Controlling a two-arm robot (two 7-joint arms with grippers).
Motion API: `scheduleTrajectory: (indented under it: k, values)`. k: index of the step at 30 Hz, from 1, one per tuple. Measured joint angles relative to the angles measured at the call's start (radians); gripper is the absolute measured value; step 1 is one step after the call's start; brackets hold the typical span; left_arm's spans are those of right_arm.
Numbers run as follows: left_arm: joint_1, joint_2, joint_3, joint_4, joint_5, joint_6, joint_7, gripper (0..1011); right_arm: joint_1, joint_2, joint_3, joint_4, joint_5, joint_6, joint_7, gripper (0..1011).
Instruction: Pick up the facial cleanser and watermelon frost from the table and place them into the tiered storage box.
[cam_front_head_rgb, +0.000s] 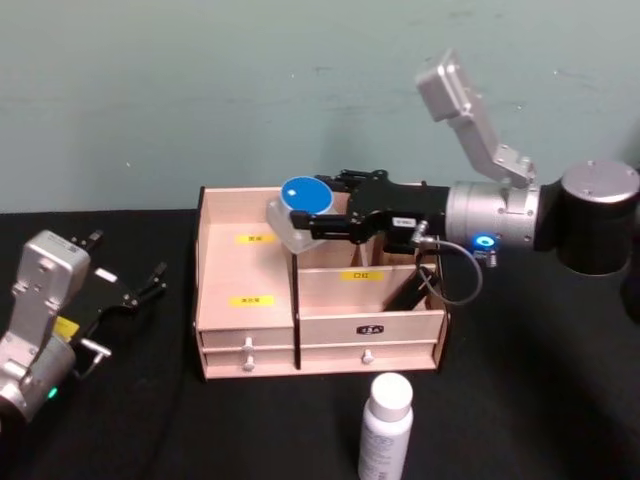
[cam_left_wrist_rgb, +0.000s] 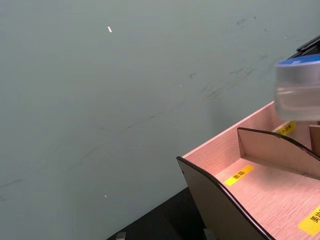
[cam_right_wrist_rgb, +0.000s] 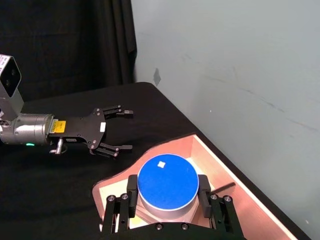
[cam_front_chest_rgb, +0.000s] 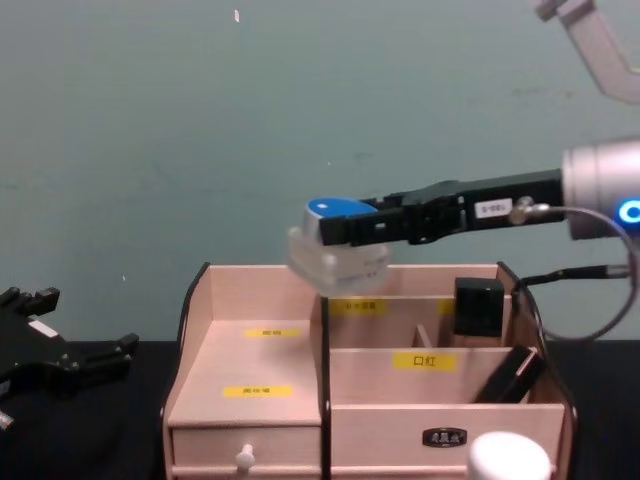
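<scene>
Now the placing of the first item is in hand. The right gripper (cam_front_head_rgb: 312, 222) is clamped on the jar (cam_front_head_rgb: 305, 196), a finger on each side of its body, and holds it over the back of the box (cam_front_head_rgb: 370, 318). Under the fingers lie the left-hand steps and the tall divider beside them; I cannot tell which side of that divider the jar is over. The bottle (cam_front_head_rgb: 385, 425), probably the cleanser, stands on the table well in front of and below the wrist, in front of the box and untouched. The left gripper (cam_front_head_rgb: 125, 262) is parked low on the table, well beyond the jar on the far side of the box, fingers apart.

Next, I judge, the jar must go down past the rim, clear of the divider, before the fingers let go. It hangs slightly tilted, so it may need levelling to land upright.

Looking down its own fingers, the right wrist view shows both pads (cam_right_wrist_rgb: 204, 189) pressed on the jar (cam_right_wrist_rgb: 166, 181) and pink board beneath, but not how high it hangs. From the side, the chest view puts the jar (cam_front_chest_rgb: 325, 255) about level with the rim of the box (cam_front_chest_rgb: 400, 435). Meanwhile the left wrist view shows the jar (cam_left_wrist_rgb: 299, 90) well above the compartment floor (cam_left_wrist_rgb: 270, 195).
</scene>
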Motion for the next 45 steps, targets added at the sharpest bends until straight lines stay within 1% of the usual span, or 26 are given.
scheduleTrajectory:
  k: [3, 10, 16, 20, 30, 45]
  values:
    - [0.000, 0.000, 0.000, 0.000, 0.000, 0.000, 0.000, 1001, 0.011, -0.013, -0.013, 0.021, -0.001, -0.010, 0.003, 724]
    - [0.000, 0.000, 0.000, 0.000, 0.000, 0.000, 0.000, 1001, 0.040, -0.048, -0.056, 0.077, -0.008, -0.029, 0.006, 726]
    - [0.000, 0.000, 0.000, 0.000, 0.000, 0.000, 0.000, 1001, 0.065, -0.082, -0.097, 0.133, -0.028, -0.049, 0.012, 724]
    - [0.000, 0.000, 0.000, 0.000, 0.000, 0.000, 0.000, 1001, 0.077, -0.101, -0.113, 0.164, -0.041, -0.060, 0.019, 724]
    - [0.000, 0.000, 0.000, 0.000, 0.000, 0.000, 0.000, 1001, 0.101, -0.133, -0.132, 0.223, -0.069, -0.077, 0.025, 724]
    - [0.000, 0.000, 0.000, 0.000, 0.000, 0.000, 0.000, 1002, 0.113, -0.164, -0.146, 0.266, -0.098, -0.070, 0.037, 724]
